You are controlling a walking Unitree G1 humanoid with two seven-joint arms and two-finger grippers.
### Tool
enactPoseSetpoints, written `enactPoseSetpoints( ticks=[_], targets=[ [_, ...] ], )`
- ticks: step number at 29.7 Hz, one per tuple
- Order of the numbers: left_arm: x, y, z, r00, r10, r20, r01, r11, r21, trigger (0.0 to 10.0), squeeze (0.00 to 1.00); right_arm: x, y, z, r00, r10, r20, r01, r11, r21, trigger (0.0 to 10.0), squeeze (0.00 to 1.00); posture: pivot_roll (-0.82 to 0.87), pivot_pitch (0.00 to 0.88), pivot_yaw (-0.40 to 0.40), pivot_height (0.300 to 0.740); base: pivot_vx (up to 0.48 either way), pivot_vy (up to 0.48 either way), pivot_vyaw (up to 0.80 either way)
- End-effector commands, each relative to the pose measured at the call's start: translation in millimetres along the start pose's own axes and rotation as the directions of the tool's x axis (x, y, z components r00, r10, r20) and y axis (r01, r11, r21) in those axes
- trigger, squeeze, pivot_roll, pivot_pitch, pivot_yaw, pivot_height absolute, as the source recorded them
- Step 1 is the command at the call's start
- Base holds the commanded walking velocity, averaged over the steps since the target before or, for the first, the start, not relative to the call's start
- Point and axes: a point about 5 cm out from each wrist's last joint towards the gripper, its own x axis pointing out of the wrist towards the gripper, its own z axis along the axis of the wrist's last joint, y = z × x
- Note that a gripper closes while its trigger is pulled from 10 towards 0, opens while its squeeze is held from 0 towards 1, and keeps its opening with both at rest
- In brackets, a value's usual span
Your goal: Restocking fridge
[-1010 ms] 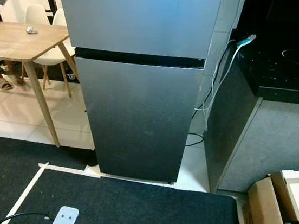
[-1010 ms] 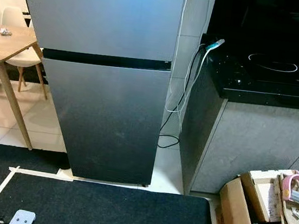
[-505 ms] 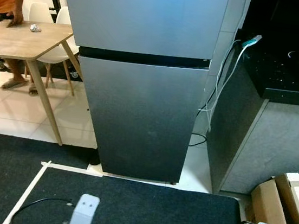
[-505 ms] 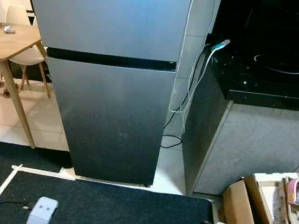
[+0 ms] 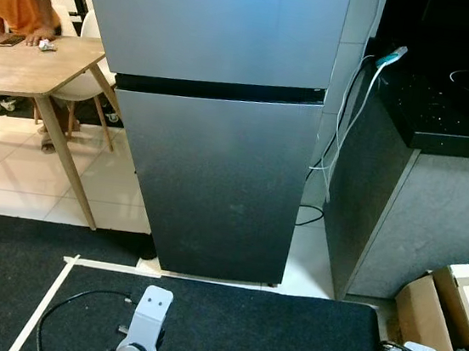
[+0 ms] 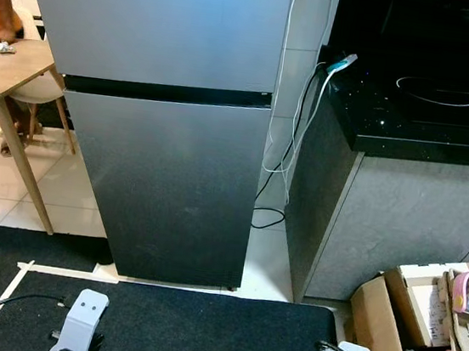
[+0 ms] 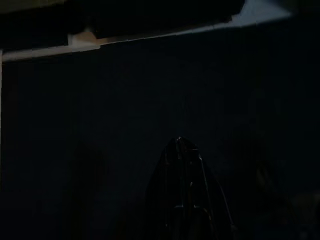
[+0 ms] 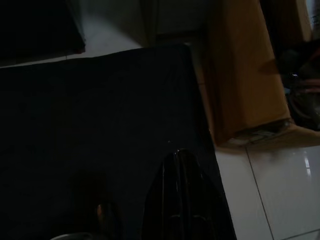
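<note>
A home kitchen is showing here: a tall grey two-door fridge (image 5: 215, 122) is standing on pale tiles, a black counter with an induction hob (image 6: 437, 91) is sitting just beside it, and a wooden dining table (image 5: 34, 61) with white chairs (image 5: 79, 84) is standing on the fridge's other side.

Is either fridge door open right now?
No, both doors of the fridge sit flush and shut, with just the dark seam between the upper and lower door in the left eye view.
</note>
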Motion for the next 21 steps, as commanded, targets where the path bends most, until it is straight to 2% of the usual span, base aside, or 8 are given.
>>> enactPoseSetpoints(
  ticks=[1,6,8,13,16,17,21],
  targets=[
    [-0.1,8.4,5.1,1.000,0.029,0.012,-0.029,0.999,-0.020,10.0,0.00,-1.4,6.1,-7.9,1.000,0.017,-0.020,-0.017,1.000,0.002,10.0,0.00,-0.12,0.000,0.059,0.740,0.000,0.000,0.00],
    [1.9,14.8,19.4,0.998,0.046,0.051,-0.046,0.999,-0.006,10.0,0.00,-2.8,11.5,-15.7,0.998,0.040,-0.048,-0.040,0.999,-0.015,10.0,0.00,-0.10,0.006,0.047,0.740,0.000,0.000,0.00],
    [2.3,16.7,23.4,0.998,0.035,0.053,-0.036,0.999,0.026,10.0,0.00,-3.5,13.8,-17.6,0.997,0.054,-0.048,-0.056,0.998,-0.035,10.0,0.00,-0.12,0.000,0.061,0.740,0.000,0.000,0.00],
    [2.1,17.2,21.6,0.999,0.019,0.032,-0.021,0.998,0.065,10.0,0.00,-3.7,16.9,-15.6,0.996,0.088,-0.029,-0.090,0.991,-0.096,10.0,0.00,-0.13,0.000,0.106,0.740,0.000,0.000,0.00],
    [2.1,17.2,21.6,0.999,0.019,0.032,-0.021,0.998,0.065,10.0,0.00,-3.7,16.9,-15.6,0.996,0.088,-0.029,-0.090,0.991,-0.096,10.0,0.00,-0.13,0.000,0.106,0.740,0.000,0.000,0.00],
    [2.5,14.3,19.0,1.000,0.017,0.018,-0.019,0.997,0.071,10.0,0.00,-3.7,14.7,-16.3,0.996,0.084,-0.034,-0.087,0.990,-0.115,10.0,0.00,-0.11,0.000,0.084,0.740,0.000,0.000,0.00],
    [2.0,9.3,17.3,0.999,0.007,0.038,-0.009,0.999,0.041,10.0,0.00,-3.5,14.6,-17.2,0.995,0.084,-0.045,-0.087,0.993,-0.076,10.0,0.00,-0.11,0.000,0.062,0.740,0.000,0.000,0.00]
  ],
)
